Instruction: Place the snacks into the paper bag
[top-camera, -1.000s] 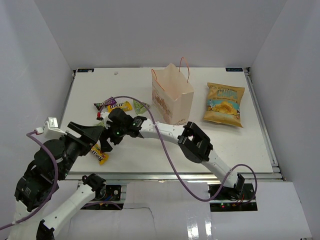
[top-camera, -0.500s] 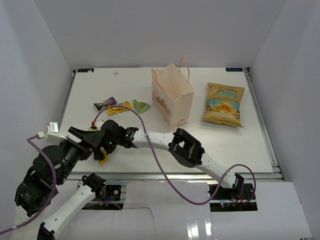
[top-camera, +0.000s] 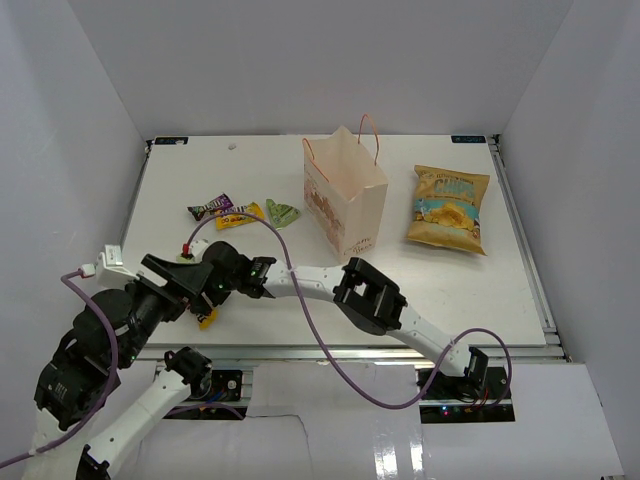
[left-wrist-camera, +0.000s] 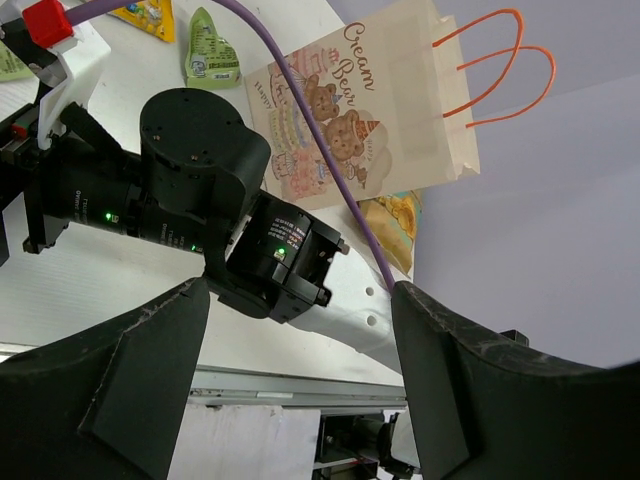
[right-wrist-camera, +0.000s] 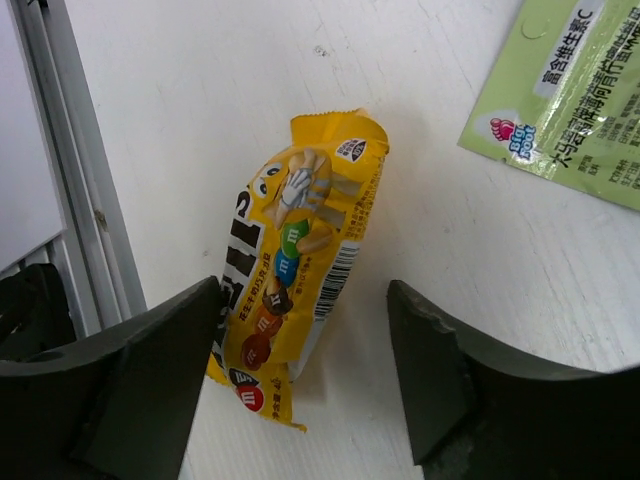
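The cream paper bag (top-camera: 345, 205) stands upright at mid-table and also shows in the left wrist view (left-wrist-camera: 380, 100). The yellow crisp packet (top-camera: 449, 208) lies to its right. Purple (top-camera: 210, 208), yellow (top-camera: 240, 216) and green (top-camera: 283, 212) candy wrappers lie left of the bag. My right gripper (top-camera: 208, 300) reaches to the near left. It is open (right-wrist-camera: 305, 290) and straddles a yellow M&M's packet (right-wrist-camera: 295, 270) lying flat on the table, with the left finger at the packet's edge. My left gripper (top-camera: 178, 283) is open and empty (left-wrist-camera: 300, 290), right beside the right wrist. No pink or orange wrapper shows.
Another green wrapper (right-wrist-camera: 570, 100) lies just beyond the M&M's packet. The table's metal front rail (right-wrist-camera: 70, 200) runs close beside the packet. The right arm's purple cable (top-camera: 300, 290) loops over the near table. White walls enclose the table on three sides.
My right gripper has moved toward the near-left corner and come down over the yellow M&M's packet. My left arm has shifted slightly beside it.
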